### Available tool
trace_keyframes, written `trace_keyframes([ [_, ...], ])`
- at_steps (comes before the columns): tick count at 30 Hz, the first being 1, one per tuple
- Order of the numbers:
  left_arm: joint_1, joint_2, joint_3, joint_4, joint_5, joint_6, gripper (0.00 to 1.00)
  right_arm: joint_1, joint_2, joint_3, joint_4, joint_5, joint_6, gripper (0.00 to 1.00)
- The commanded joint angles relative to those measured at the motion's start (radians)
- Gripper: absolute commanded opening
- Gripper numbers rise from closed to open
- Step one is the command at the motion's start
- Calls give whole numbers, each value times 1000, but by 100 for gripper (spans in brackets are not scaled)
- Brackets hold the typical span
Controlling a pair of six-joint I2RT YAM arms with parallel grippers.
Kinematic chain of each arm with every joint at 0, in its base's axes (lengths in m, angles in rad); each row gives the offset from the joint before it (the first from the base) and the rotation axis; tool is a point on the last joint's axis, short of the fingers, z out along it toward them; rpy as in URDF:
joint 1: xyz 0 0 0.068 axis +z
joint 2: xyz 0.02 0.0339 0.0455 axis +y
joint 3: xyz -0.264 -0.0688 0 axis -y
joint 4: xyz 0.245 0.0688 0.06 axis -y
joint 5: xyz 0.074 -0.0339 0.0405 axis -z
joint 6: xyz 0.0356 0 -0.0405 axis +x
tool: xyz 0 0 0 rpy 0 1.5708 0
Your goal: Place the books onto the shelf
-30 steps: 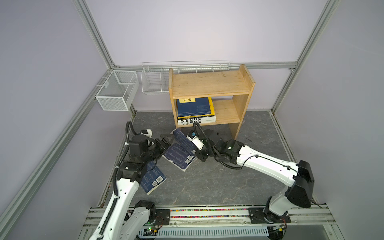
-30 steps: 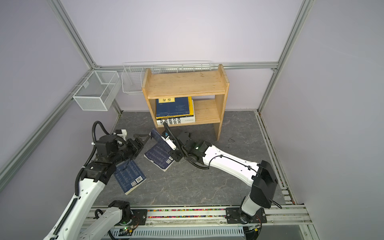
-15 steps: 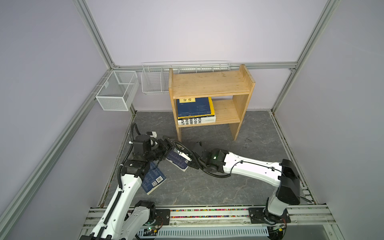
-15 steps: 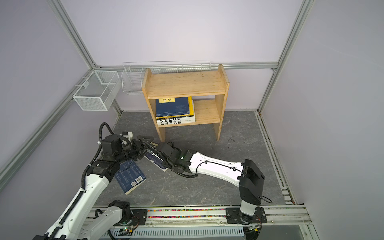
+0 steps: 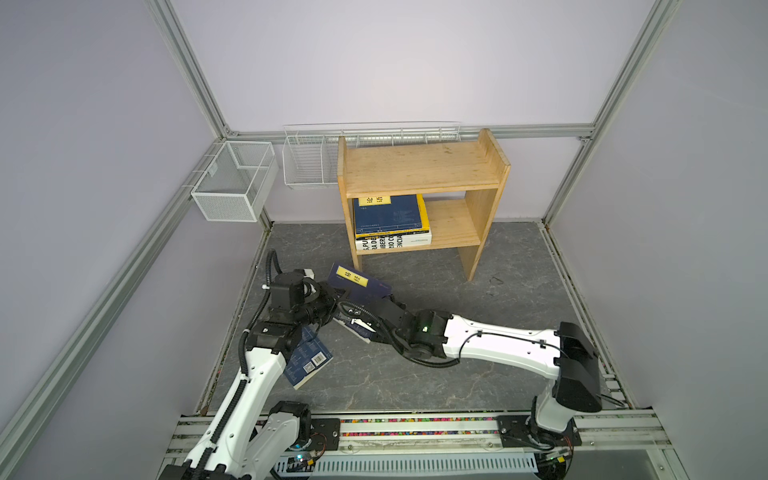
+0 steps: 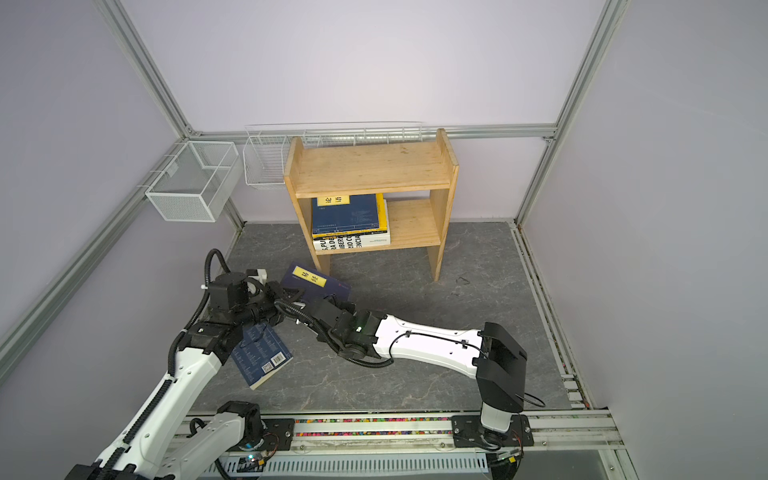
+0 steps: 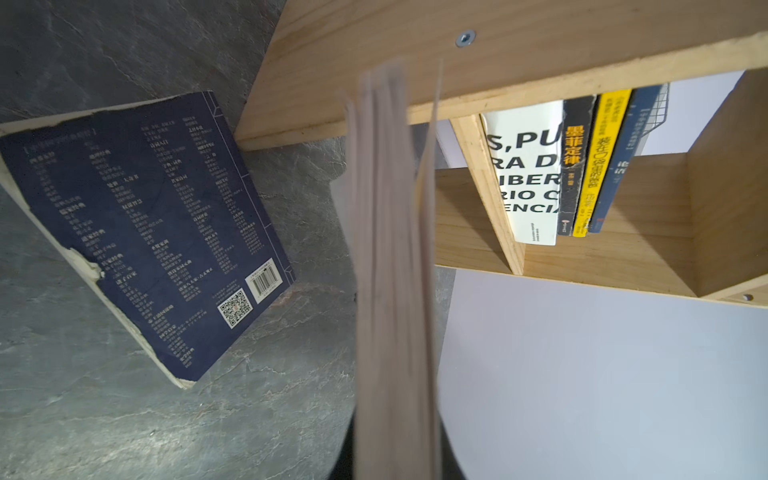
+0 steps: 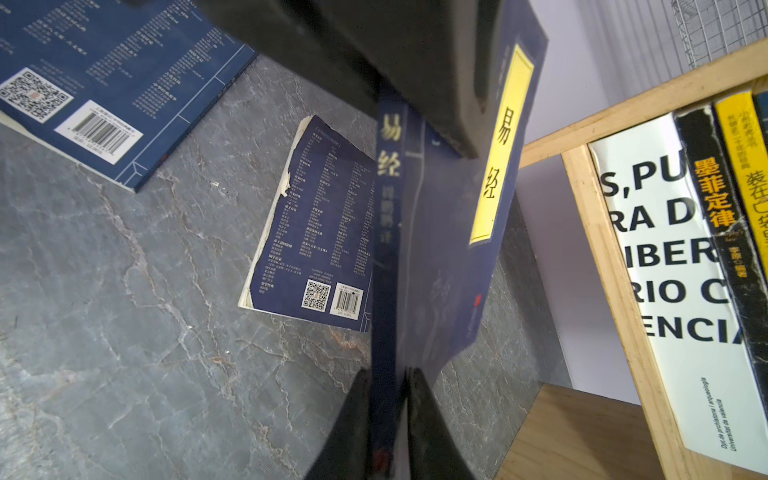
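Seen from above, a pine shelf (image 5: 419, 166) stands at twelve o'clock on a grey stone-look floor (image 5: 457, 374); its top board is bare. On its lower board, at the nine o'clock end, lies a stack of books (image 5: 390, 216): thick white at the bottom, then black, yellow, and navy on top.

At about seven o'clock from the shelf, a navy book (image 5: 357, 282) with a yellow label is held off the floor, tilted, between two robot arms. The left gripper (image 5: 337, 298) meets it from nine o'clock; it is closed on the book, and the left wrist view shows blurred page edges (image 7: 390, 270) running out from between its jaws. The right gripper (image 5: 354, 308) meets the book from five o'clock; its jaws are narrow, and the right wrist view shows its fingers (image 8: 349, 428) pressed to either side of the spine.

A second navy book (image 5: 309, 361) lies flat on the floor, back cover up, at seven o'clock from the held one, partly under the left arm.
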Motion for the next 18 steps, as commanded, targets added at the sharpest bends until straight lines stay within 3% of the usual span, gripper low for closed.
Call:
trace_keyframes([
  [1, 4, -18, -3, -21, -23, 31, 0, 6, -24, -24, 101, 29, 5, 39],
  [3, 11, -34, 26, -71, -44, 74, 0, 0, -57, -54, 139, 8, 37, 59],
  [7, 43, -85, 124, -182, -68, 217, 0, -50, -152, -77, 152, -131, 144, 75],
  [11, 55, -115, 286, -300, -30, 418, 0, -133, -281, -115, 194, -325, 284, 99],
  [13, 55, -134, 348, -306, 1, 483, 0, -172, -341, -145, 256, -400, 352, 89],
  [18, 55, -153, 449, -143, 70, 513, 0, -297, -455, -229, 475, -625, 557, 89],
])
